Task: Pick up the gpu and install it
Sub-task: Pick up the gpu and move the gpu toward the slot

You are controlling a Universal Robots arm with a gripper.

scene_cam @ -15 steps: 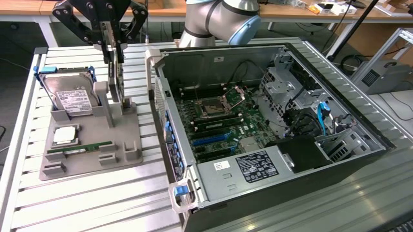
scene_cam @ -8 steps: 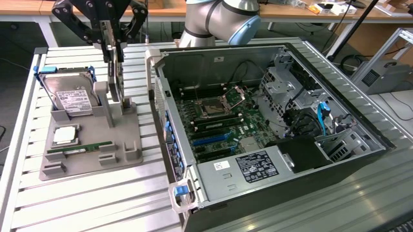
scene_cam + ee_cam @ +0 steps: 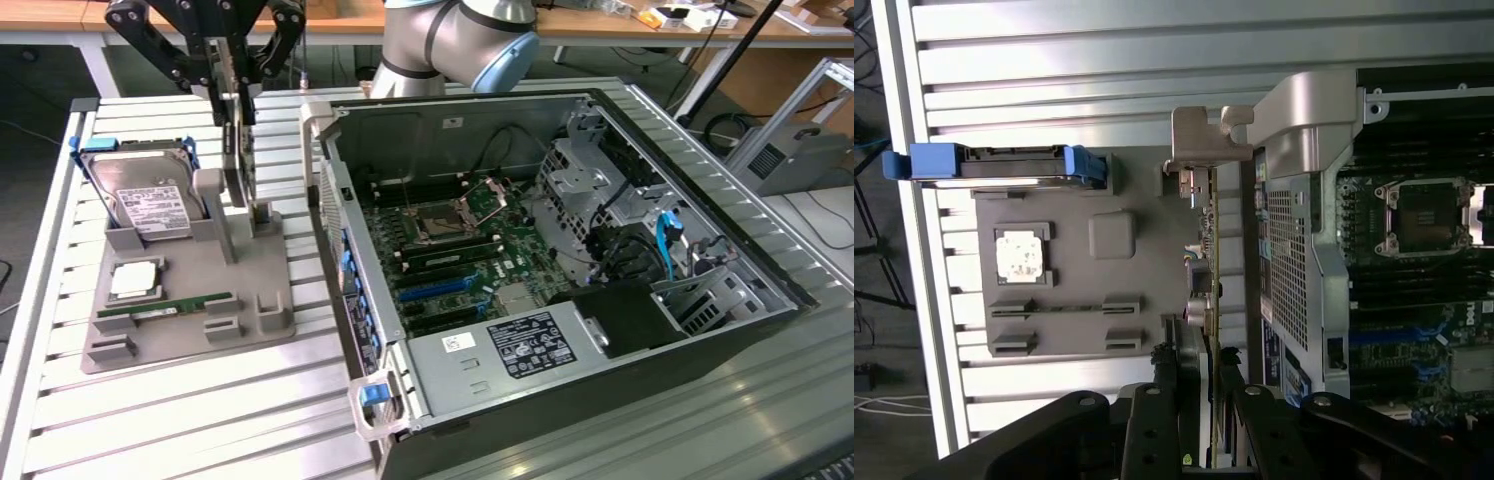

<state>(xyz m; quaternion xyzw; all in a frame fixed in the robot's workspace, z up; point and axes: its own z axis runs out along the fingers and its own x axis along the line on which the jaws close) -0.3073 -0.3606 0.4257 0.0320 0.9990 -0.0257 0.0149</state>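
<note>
Gripper: we see the gripper [image 3: 235, 92] above the gray fixture tray [image 3: 174, 345], its black fingers [image 3: 1176, 400] pressed against both faces of the gpu's upper edge, clenched on the card.
Gpu: the gpu [image 3: 242, 160] stands upright on edge along the tray's side at the exterior view's right. Its lower edge sits down among the tray's slot posts, and we cannot tell whether it is seated there or just clear.
Hard drive: a hard drive [image 3: 144, 195] with a white label and blue side rails leans in the tray's far pocket, at the exterior view's left of the gpu.
Processor chip: a square silver processor chip [image 3: 136, 280] lies flat at the tray's left side in the exterior view.
RAM stick: a narrow green RAM stick [image 3: 167, 305] lies in clips toward the tray's near end.
Computer case: an open computer case [image 3: 694, 300] lies just beside the tray, at the exterior view's right.
In the way: the case's perforated wall [image 3: 1289, 260] rises between the tray and the motherboard [image 3: 467, 250].
Motherboard: we see its processor socket [image 3: 441, 222] and blue slots [image 3: 434, 290], all beyond that wall from the tray.
Table: the tray rests on a slatted aluminium table [image 3: 200, 430].
Arm: the arm [image 3: 461, 40] rises past the tray's far end.
</note>
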